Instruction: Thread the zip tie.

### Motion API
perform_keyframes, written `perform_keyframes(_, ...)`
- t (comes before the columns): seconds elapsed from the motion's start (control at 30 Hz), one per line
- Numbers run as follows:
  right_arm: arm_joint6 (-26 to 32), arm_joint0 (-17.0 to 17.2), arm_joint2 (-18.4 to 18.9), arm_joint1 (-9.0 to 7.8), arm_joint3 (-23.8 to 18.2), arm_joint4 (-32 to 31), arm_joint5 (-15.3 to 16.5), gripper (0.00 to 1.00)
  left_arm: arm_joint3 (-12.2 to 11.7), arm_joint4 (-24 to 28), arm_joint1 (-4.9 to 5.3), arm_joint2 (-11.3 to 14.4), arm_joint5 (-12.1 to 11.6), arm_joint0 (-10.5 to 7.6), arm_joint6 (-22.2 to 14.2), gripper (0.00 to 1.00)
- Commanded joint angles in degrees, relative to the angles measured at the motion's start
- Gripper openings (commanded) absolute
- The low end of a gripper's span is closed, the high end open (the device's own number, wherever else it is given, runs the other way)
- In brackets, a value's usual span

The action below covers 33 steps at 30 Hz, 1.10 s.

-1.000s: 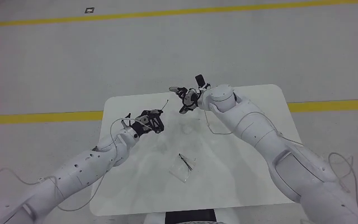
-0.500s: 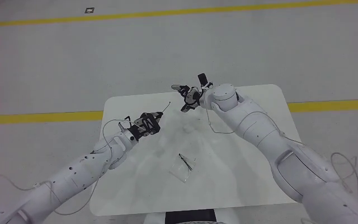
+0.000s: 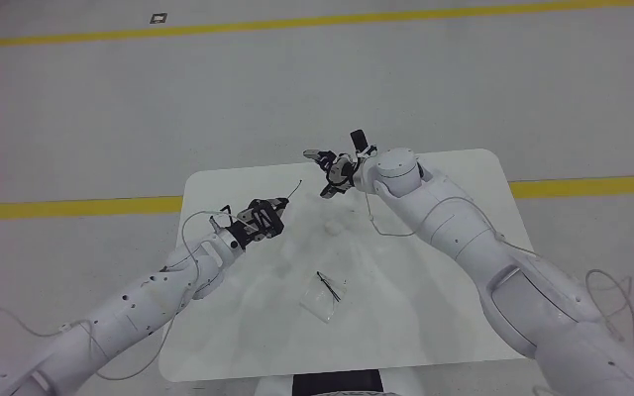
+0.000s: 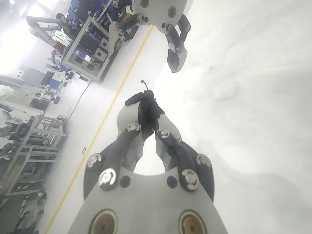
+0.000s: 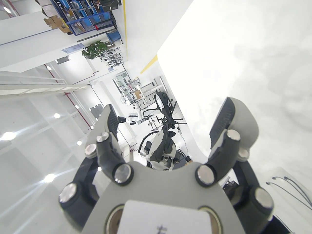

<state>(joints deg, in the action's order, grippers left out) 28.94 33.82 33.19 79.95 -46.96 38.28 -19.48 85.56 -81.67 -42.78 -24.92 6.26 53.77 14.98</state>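
Over the far half of the white table (image 3: 416, 317), my left gripper (image 4: 147, 101) is clamped tight on a thin black zip tie (image 4: 147, 90). Only a short free end pokes out past the dark fingertips. That end points toward my right gripper (image 5: 168, 105), which hangs near the table's far edge with its jaws spread wide and nothing between them. From my left wrist, one dark pad of the right gripper sits just beyond the tip of the zip tie, with a clear gap between the two. From above, the zip tie shows as a fine dark line slanting up and away from my left gripper toward the right one, and both grippers are lifted off the table. Closer to me, around mid-table, a clear plastic bag (image 3: 323, 301) lies flat with spare black zip ties (image 3: 329, 286) on it, well apart from both grippers.
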Motion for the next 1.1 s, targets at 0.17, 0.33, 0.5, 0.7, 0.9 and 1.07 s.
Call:
perform_keyframes(0.17,0.0,0.0,0.0,0.0,0.0,0.0,0.0,1.0,0.0,0.0,0.0,0.0,0.0,0.0,0.0,0.0)
perform_keyframes(0.33,0.0,0.0,0.0,0.0,0.0,0.0,0.0,1.0,0.0,0.0,0.0,0.0,0.0,0.0,0.0,0.0)
perform_keyframes(0.5,0.0,0.0,0.0,0.0,0.0,0.0,0.0,1.0,-0.5,3.4,-0.19,-1.5,-0.3,0.5,0.1,0.0)
perform_keyframes(0.7,0.0,0.0,0.0,0.0,0.0,0.0,0.0,1.0,-2.4,12.2,0.77,-7.4,-1.6,1.9,3.0,0.0)
perform_keyframes(0.9,0.0,0.0,0.0,0.0,0.0,0.0,0.0,1.0,-2.2,23.9,2.59,-14.4,-9.5,4.59,5.9,0.0)
perform_keyframes(1.07,0.0,0.0,0.0,0.0,0.0,0.0,0.0,1.0,-2.0,31.6,3.75,-18.5,-17.5,6.91,5.5,0.0)
